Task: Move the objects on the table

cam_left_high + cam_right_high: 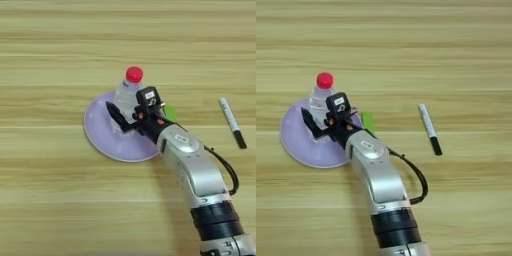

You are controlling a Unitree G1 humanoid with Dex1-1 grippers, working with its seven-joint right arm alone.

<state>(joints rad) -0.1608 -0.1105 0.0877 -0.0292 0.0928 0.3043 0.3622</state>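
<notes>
Your gripper [121,111] seems spread around the bottle [128,92] on the plate [102,134]; light, slippery, tippy: hold mid-body.

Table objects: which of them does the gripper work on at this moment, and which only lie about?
In hand: gripper at bottle, which stands on lilac plate.

Lying about: white pen, to the right; green block, beside the plate.

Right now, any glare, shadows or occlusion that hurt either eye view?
Left eye view: even light, no glare on the table; soft shadow left of the forearm. The gripper hides part of the bottle. Right eye view: the green block shows more; pen clear.
</notes>
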